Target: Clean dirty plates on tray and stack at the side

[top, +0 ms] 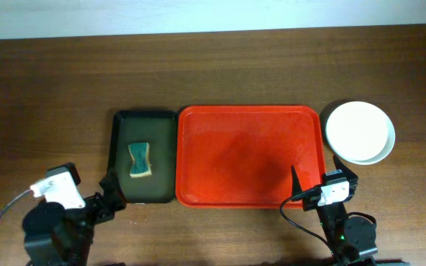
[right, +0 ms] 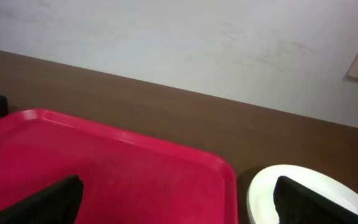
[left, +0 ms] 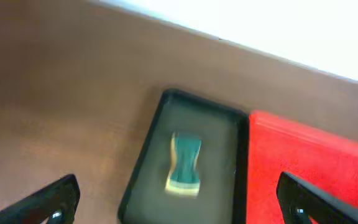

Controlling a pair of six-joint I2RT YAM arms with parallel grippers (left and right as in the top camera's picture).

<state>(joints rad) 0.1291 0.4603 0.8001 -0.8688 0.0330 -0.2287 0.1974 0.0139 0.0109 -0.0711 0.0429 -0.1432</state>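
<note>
Both arms sit folded low at the near edge of the tabletop (top: pixel 50 89), their wrists aimed toward the far side. On the left, the left claw (top: pixel 112 196) hangs by the near left corner of the dark green tray (top: pixel 145 114). Its two black fingers (left: pixel 55 202) are spread wide at the bottom corners of the wrist view, with nothing between them. That view looks down the length of the green tray at a sponge (top: pixel 140 160), teal on top with a yellow underside and pinched at the waist, lying near the tray's middle.

On the right, the right claw (top: pixel 302 193) is poised over the near right corner of the red tray (top: pixel 250 111). It is likewise released, with its fingers (right: pixel 61 199) set far apart and gripping nothing.

Nothing lies on the red tray, which touches the green tray along its left side. The plates (top: pixel 359 131) rest on the tabletop just beside the red tray's far right corner and off its rim. A white one lies on top, with a second rim showing along the lower right edge. How many lie beneath cannot be told. From the right wrist, the top plate shows pale and clean between the tray's corner and the right finger.
</note>
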